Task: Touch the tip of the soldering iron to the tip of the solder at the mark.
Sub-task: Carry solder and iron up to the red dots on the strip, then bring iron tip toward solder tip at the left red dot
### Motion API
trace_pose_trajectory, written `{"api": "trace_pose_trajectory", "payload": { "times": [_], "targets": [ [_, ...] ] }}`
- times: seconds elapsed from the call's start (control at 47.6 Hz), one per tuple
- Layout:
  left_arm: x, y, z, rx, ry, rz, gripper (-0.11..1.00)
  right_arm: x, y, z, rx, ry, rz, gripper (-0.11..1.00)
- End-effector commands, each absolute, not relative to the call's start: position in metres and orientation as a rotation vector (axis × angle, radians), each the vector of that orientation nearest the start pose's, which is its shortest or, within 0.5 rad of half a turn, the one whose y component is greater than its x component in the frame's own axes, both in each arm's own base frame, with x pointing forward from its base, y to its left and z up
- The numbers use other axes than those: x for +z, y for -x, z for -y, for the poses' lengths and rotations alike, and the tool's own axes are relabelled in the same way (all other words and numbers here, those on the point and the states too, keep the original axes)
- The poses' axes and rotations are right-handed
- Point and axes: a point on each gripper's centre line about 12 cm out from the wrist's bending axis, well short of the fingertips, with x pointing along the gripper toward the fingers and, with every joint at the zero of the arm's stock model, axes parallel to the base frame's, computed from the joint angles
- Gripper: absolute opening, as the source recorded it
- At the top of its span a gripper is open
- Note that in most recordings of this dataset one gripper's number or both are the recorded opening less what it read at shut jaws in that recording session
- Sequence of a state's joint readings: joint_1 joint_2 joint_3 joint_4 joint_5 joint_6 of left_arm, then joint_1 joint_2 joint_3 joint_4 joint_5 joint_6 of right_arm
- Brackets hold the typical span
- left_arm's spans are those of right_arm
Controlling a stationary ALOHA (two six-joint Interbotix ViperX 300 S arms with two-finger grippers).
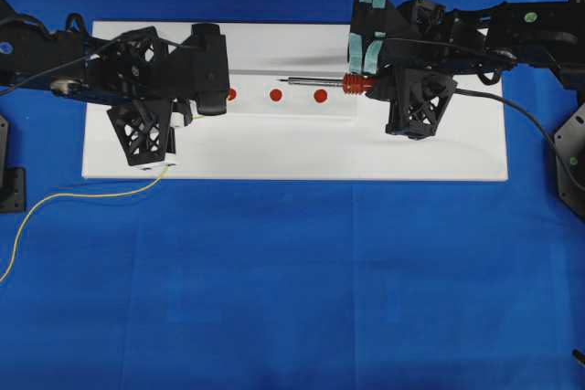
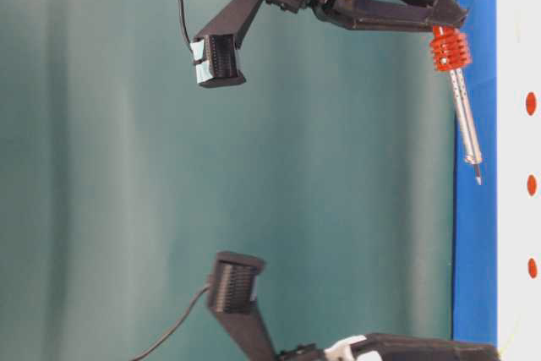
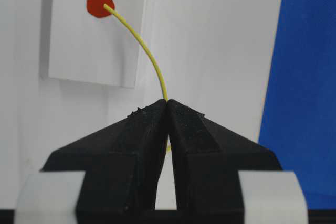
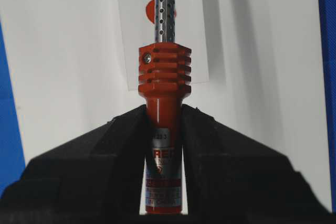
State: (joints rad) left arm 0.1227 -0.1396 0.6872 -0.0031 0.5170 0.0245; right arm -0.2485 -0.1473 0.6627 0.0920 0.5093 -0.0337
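Observation:
My left gripper (image 3: 168, 103) is shut on the solder (image 3: 142, 45), a thin yellow-green wire. The wire arcs forward from the jaws, and its tip rests on a red mark (image 3: 98, 4). Seen from overhead, that is the leftmost mark (image 1: 231, 94) of three, and the solder (image 1: 91, 194) trails off the board to the lower left behind the left gripper (image 1: 208, 109). The right gripper (image 4: 164, 114) is shut on the orange-red handle of the soldering iron (image 4: 164, 77). The soldering iron (image 1: 320, 80) points left, held above the board, and its dark point is near the middle mark (image 1: 276, 94), apart from the solder tip.
The white board (image 1: 292, 148) lies on a blue cloth. A third red mark (image 1: 320, 95) sits below the iron's shaft. The iron's black cord (image 1: 521, 111) runs off to the right. In the table-level view the iron (image 2: 459, 99) slants down toward the board without touching it.

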Motion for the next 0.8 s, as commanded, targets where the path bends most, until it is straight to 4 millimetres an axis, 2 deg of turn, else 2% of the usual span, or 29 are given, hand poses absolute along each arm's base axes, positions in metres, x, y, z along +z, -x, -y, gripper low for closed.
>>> {"api": "trace_pose_trajectory", "payload": {
  "times": [0.0,0.315,0.588,0.777],
  "targets": [
    [0.178,-0.331,-0.041,0.098,0.040,-1.038,0.02,0.196,-0.334,0.078,-0.208,-0.185,-0.972,0.06],
    [0.171,-0.328,-0.044,0.109,0.051,-1.050,0.02,0.195,-0.339,0.076,-0.199,-0.179,-0.970,0.06],
    [0.172,-0.329,-0.044,0.109,0.050,-1.043,0.02,0.197,-0.366,0.078,-0.182,-0.158,-0.967,0.06],
    [0.173,-0.330,-0.044,0.109,0.050,-1.041,0.02,0.188,-0.382,0.081,-0.177,-0.148,-1.020,0.06]
  ]
}}
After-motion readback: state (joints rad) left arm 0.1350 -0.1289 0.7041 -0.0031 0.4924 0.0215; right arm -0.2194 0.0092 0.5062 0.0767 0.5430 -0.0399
